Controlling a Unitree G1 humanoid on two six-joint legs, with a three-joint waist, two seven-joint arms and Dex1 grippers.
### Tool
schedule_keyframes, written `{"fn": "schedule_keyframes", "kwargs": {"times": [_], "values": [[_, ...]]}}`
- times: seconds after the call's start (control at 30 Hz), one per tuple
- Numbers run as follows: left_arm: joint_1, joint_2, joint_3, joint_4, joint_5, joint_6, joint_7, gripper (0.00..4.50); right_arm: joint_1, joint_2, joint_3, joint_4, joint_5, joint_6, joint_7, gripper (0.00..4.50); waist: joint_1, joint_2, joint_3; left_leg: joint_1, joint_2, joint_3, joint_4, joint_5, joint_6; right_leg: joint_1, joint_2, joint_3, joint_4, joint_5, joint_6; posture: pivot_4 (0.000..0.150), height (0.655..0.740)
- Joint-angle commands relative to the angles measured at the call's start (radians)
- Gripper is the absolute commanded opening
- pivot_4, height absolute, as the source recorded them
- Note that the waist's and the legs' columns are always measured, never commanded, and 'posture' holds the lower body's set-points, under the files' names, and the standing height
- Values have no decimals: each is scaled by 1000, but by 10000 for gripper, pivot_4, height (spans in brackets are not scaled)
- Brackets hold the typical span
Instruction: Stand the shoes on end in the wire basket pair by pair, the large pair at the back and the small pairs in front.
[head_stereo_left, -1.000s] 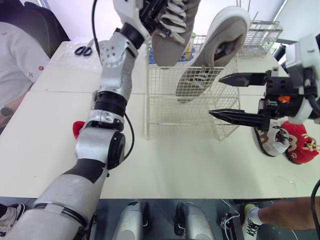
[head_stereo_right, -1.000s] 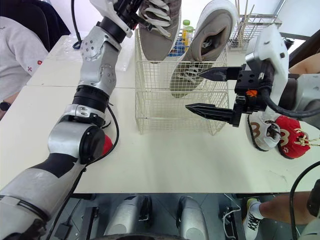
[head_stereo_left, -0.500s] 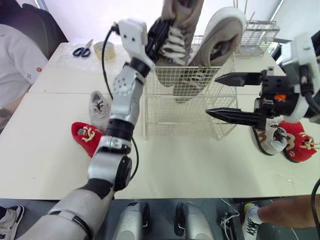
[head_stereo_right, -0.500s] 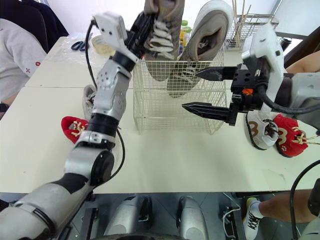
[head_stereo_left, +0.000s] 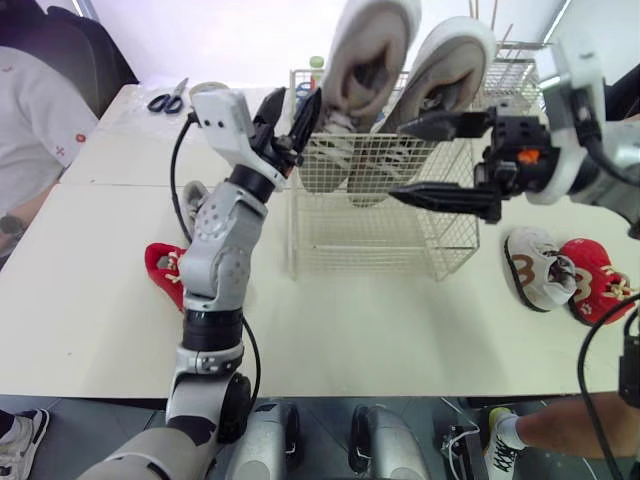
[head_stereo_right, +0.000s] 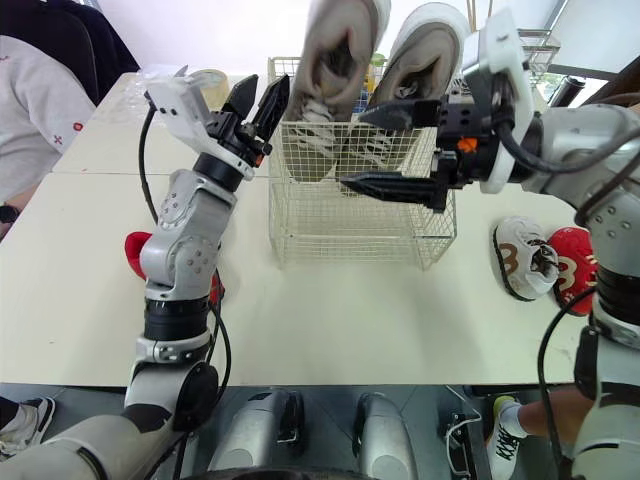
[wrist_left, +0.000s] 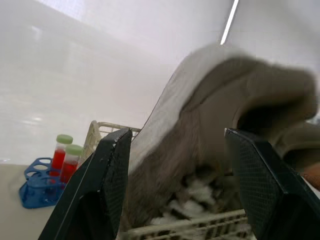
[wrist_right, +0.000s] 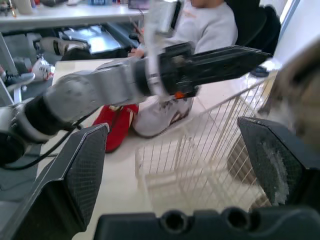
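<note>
Basket: a white wire basket (head_stereo_left: 370, 240) stands mid-way across the pale tabletop (head_stereo_left: 380, 330), with open tabletop in front of it and on both sides.
Large pair: two large grey lace-up shoes (head_stereo_left: 365, 60) stand on end side by side at the basket's back, rising well above the rim.
Left hand: the left hand (head_stereo_left: 292, 112) is spread and empty at the basket's upper left corner, just beside the nearer large shoe. Contact cannot be told.
Right hand: the right hand (head_stereo_left: 398, 160) is spread wide and empty, across the basket's upper front right.
Left of basket: a small red shoe (head_stereo_left: 165, 270) and a small grey shoe (head_stereo_left: 192, 195) lie partly behind the left arm.
Right of basket: a small white-and-brown shoe (head_stereo_left: 535, 268) lies against a second red shoe (head_stereo_left: 597, 280), near the tabletop's right edge.
Left wrist view: a large shoe sits between the spread fingers, and a blue rack of green-capped tubes (wrist_left: 42, 187) stands beyond.
Right wrist view: a seated person in a pale top (wrist_right: 210, 25) is beyond the left arm.
Around: black-handled scissors (head_stereo_left: 167, 97) lie at far left, and a second wire rack (head_stereo_left: 525, 65) stands at far right.
</note>
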Motion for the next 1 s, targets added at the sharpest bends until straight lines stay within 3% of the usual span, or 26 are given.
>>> {"fn": "schedule_keyframes", "kwargs": {"times": [0.03, 0.37, 0.4, 0.5, 0.53, 0.8, 1.0], "values": [[44, 9, 20, -160, -98, 91, 41, 30356, -68, 41, -19, 47, -6, -50, 39, 45000, 0, 0, 0, 0, 0, 0, 0, 0, 0, 0, 0, 0, 0, 0, 0, 1500, 7371], [122, 145, 150, -408, -283, 221, 160, 30356, -232, 239, -108, 237, 222, 29, 162, 45000, -9, 0, 0, 1, 0, -1, 0, 0, 0, 1, 0, 0, -1, 0, 0, 1500, 7371], [133, 139, 163, -411, -327, 216, 159, 33060, -255, 266, -109, 281, 231, 37, 167, 45000, -8, 0, 0, 1, -1, 0, 0, 0, 0, 2, 0, 0, 0, 0, 0, 1500, 7371], [155, 179, 160, -393, -313, 203, 136, 43893, -357, 378, -94, 428, 153, -57, 123, 45000, -18, 1, 0, 1, -1, -1, 0, 0, 0, 1, 0, 0, 0, 0, -1, 1500, 7371], [157, 206, 155, -391, -292, 206, 135, 44555, -381, 407, -97, 459, 141, -81, 122, 45000, -23, 1, 0, 1, 0, -1, 0, 0, -1, 1, 1, 0, 1, 1, -1, 1500, 7371], [177, 453, 293, -460, -395, 282, 154, 44555, -421, 448, -172, 456, 105, -141, 18, 45000, -26, 1, 0, 0, 0, 0, -2, 1, -2, 0, 1, -1, 0, 0, -1, 1500, 7371], [53, 443, 242, -290, -330, 200, 102, 44555, -440, 485, -182, 471, -98, -367, -210, 45000, -24, 1, 0, 1, -1, -1, -2, 1, -3, 0, 1, 0, 0, 0, -1, 1500, 7371]]}}
